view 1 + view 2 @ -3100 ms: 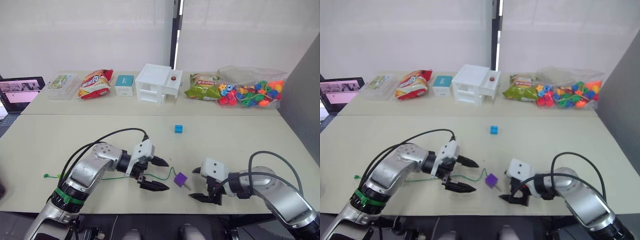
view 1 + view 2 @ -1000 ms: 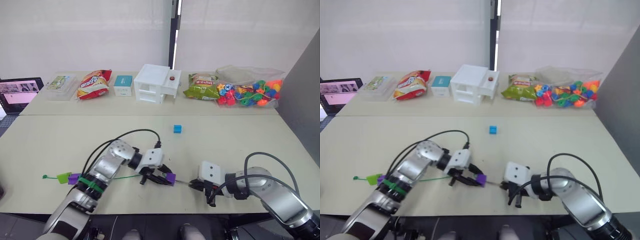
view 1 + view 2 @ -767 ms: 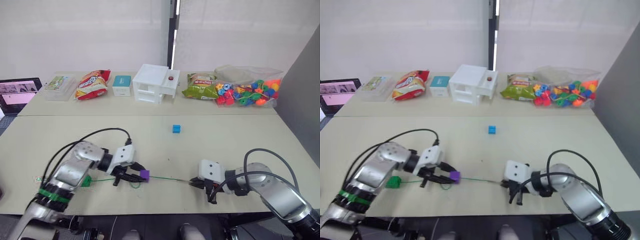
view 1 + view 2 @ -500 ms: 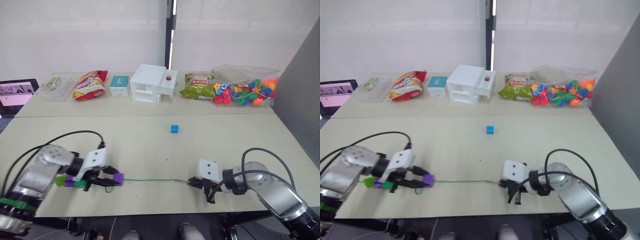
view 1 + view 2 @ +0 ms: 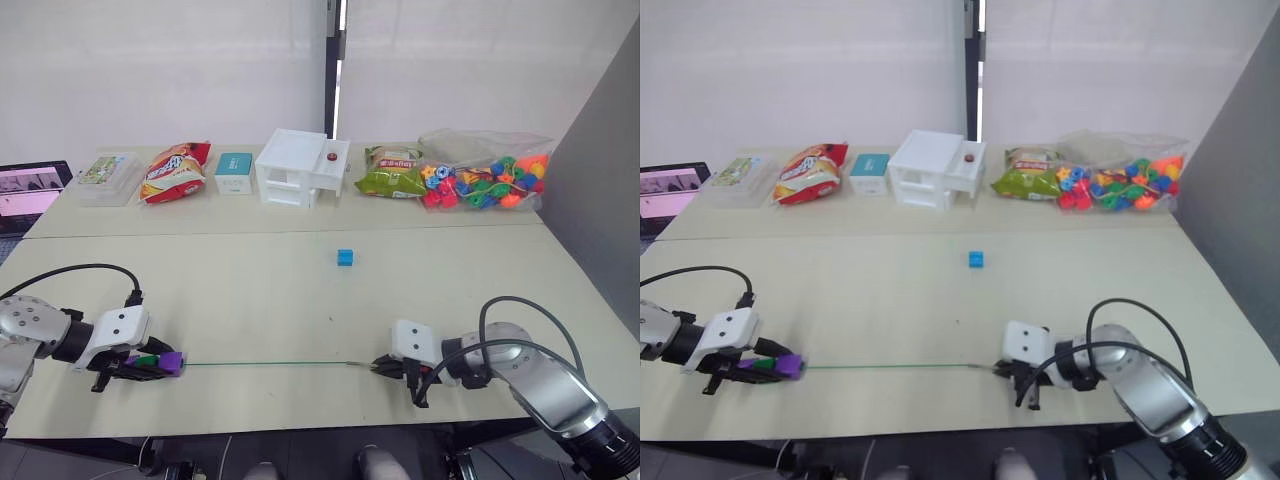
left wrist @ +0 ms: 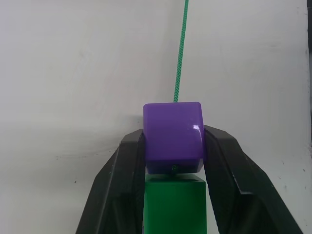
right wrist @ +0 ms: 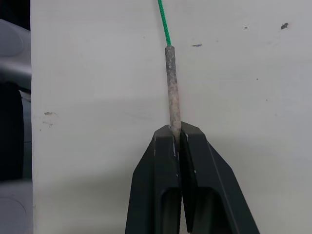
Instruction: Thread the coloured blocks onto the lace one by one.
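Green lace (image 5: 265, 364) stretched straight and taut across the table (image 5: 300, 300). Left hand (image 6: 173, 146) clamped on one purple block (image 6: 173, 138), one dark green block (image 6: 174, 204) touching behind it on the lace. Right hand (image 7: 176, 136) pinched shut on silvery lace tip (image 7: 172, 83). One blue block (image 5: 345, 257) loose, mid-table.

Along the far edge of the desk (image 5: 450, 290) sits a row of items: a clear plastic box (image 5: 110, 172) at the left, then a red snack bag (image 5: 176, 170), a small teal-and-white box (image 5: 234, 171), a white drawer unit (image 5: 302, 167) with a red knob on top, a green snack bag (image 5: 390, 177), and a clear bag of multicoloured beads (image 5: 482, 182). A laptop screen (image 5: 28, 192) glows at the far left.
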Controlling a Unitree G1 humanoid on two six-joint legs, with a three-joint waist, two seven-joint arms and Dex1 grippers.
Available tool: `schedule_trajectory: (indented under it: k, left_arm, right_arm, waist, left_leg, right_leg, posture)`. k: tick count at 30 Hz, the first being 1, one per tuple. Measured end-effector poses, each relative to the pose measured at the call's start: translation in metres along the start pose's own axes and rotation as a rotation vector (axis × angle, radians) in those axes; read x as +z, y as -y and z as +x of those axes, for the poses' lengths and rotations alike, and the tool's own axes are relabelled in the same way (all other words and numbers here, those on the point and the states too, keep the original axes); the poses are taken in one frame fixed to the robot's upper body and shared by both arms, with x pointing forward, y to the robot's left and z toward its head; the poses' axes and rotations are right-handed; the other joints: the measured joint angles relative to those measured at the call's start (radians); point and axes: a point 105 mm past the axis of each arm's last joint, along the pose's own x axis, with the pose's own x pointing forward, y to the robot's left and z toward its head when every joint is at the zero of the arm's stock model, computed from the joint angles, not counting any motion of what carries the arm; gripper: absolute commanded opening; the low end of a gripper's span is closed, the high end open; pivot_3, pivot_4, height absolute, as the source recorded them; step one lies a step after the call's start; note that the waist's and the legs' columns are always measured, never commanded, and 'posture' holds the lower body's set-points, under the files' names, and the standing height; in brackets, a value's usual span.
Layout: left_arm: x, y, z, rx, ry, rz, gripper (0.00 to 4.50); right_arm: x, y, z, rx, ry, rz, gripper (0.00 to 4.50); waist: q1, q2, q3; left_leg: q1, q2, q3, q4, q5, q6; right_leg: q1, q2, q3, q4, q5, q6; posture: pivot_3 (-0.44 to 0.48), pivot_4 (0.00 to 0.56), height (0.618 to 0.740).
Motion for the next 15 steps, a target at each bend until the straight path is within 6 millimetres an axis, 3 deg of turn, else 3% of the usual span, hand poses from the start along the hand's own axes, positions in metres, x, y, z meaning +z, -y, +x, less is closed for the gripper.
schedule_trajectory:
  k: [4, 5, 9, 12, 15]
  left_arm:
    - [-0.002, 0.000, -0.001, 0.001, -0.001, -0.008, 1.18]
    - [-0.002, -0.001, -0.002, 0.001, 0.000, -0.014, 2.21]
    - [-0.003, 0.002, 0.001, -0.026, 0.013, -0.097, 3.55]
    - [0.020, -0.006, -0.001, -0.026, 0.066, -0.073, 4.47]
    - [0.046, -0.011, -0.006, -0.043, 0.111, -0.052, 4.47]
  right_arm:
    - [0.003, 0.002, 0.001, -0.001, 0.010, -0.009, 0.00]
    - [0.004, 0.002, 0.001, -0.001, 0.012, -0.010, 0.00]
    - [0.001, 0.003, 0.001, -0.005, 0.005, -0.005, 0.00]
    - [0.002, 0.003, 0.002, -0.009, 0.006, -0.006, 0.00]
    - [0.004, 0.003, 0.004, -0.010, 0.021, 0.000, 0.00]
  waist:
    - [-0.002, 0.001, 0.000]
    - [-0.002, 0.001, 0.000]
    - [-0.003, 0.000, 0.001]
    - [0.009, -0.001, 0.001]
    - [0.012, -0.001, 0.001]
  left_leg:
    - [0.000, 0.000, 0.000, 0.000, 0.000, 0.000]
    - [0.000, 0.000, 0.000, 0.000, 0.000, 0.000]
    - [-0.002, 0.000, 0.000, 0.001, 0.000, 0.000]
    - [-0.003, -0.001, -0.001, 0.001, 0.000, 0.000]
    - [-0.003, -0.001, -0.001, 0.001, 0.000, 0.000]
  right_leg:
    - [0.000, 0.000, 0.000, 0.000, 0.000, 0.000]
    - [0.000, 0.000, 0.000, 0.000, 0.000, 0.000]
    - [-0.001, 0.000, 0.000, 0.000, 0.000, 0.000]
    - [-0.001, 0.000, 0.000, 0.000, 0.000, 0.000]
    - [-0.001, -0.001, 0.000, 0.000, 0.000, 0.000]
  posture:
    - [0.000, 0.150, 0.740]
    - [0.000, 0.150, 0.740]
    - [0.000, 0.150, 0.740]
    - [0.000, 0.150, 0.740]
    - [0.000, 0.150, 0.740]
